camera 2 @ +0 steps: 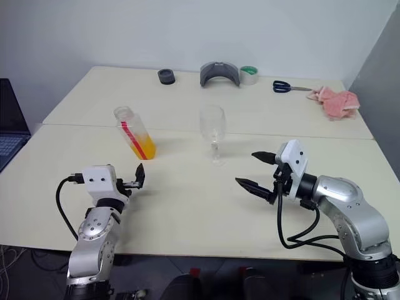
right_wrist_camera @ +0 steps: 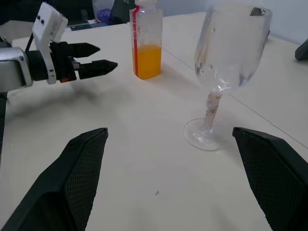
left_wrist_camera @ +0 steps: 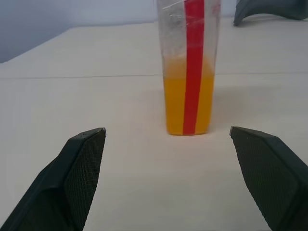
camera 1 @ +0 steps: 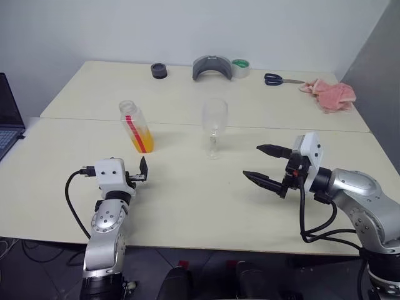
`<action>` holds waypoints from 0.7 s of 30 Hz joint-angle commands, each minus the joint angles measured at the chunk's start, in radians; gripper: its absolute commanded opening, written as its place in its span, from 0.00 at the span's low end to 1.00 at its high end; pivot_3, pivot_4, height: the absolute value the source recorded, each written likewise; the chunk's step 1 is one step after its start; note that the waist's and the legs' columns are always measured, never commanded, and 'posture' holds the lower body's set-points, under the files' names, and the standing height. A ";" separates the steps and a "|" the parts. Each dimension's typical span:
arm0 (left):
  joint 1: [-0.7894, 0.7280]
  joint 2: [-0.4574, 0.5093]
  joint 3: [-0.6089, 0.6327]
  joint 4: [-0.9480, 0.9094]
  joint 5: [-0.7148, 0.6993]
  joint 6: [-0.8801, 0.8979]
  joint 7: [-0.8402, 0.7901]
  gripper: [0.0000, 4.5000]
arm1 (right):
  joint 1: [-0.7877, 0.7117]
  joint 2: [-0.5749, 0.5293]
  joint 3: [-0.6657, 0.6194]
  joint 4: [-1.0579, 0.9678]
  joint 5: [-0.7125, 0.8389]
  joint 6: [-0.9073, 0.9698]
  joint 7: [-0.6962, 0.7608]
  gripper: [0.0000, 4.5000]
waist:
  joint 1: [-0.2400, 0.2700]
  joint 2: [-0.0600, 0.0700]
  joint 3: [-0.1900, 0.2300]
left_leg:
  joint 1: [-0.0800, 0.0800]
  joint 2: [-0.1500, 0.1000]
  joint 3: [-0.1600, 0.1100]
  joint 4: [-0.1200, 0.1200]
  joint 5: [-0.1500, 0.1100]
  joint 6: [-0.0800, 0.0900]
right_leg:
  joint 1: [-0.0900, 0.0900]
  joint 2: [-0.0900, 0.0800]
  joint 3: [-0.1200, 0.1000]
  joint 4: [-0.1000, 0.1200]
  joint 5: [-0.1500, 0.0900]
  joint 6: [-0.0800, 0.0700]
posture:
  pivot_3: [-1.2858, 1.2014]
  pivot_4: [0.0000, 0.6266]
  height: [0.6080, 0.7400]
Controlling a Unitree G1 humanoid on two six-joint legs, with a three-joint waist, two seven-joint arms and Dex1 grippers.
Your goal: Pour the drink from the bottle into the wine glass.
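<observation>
The left gripper (camera 1: 142,172) is spread wide and holds nothing. The bottle (camera 1: 135,127) stands straight ahead of it, near but not touching, with its cap off. The drink (left_wrist_camera: 188,102) fills only its lower part.

The right gripper (camera 1: 267,165) is spread wide too and is empty. The glass (camera 1: 214,127) stands just ahead of it, upright and empty, beside the bottle.

The step in hand looks like reaching for the bottle. To do it well, the left gripper should slide in level until the bottle sits between its fingers, then squeeze its flat sides gently. It should grab low, near the drink, so the bottle does not tip.
</observation>
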 commanded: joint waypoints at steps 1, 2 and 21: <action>-0.046 0.015 0.005 0.027 -0.003 -0.042 -0.028 1.00 | -0.007 -0.014 -0.054 -0.055 0.055 0.035 -0.034 0.99 | 0.005 0.000 0.000 | 0.000 0.000 -0.001 0.000 0.000 0.000 | 0.000 0.000 0.000 0.000 0.000 0.000 | 0.52 0.24 1.00; -0.063 0.017 0.004 0.048 -0.006 -0.050 -0.038 1.00 | -0.008 -0.015 -0.059 -0.062 0.064 0.046 -0.043 0.99 | 0.006 0.000 0.000 | -0.002 0.000 -0.002 0.000 0.000 0.000 | 0.000 0.000 -0.002 -0.001 0.000 0.000 | 0.52 0.24 1.00; -0.356 0.083 -0.002 0.411 -0.008 -0.170 -0.167 1.00 | -0.001 -0.052 -0.089 -0.108 0.135 0.095 -0.117 0.99 | 0.008 0.000 0.000 | -0.006 -0.001 -0.009 0.001 0.000 0.000 | 0.000 0.000 -0.009 -0.002 0.000 0.000 | 0.52 0.24 1.00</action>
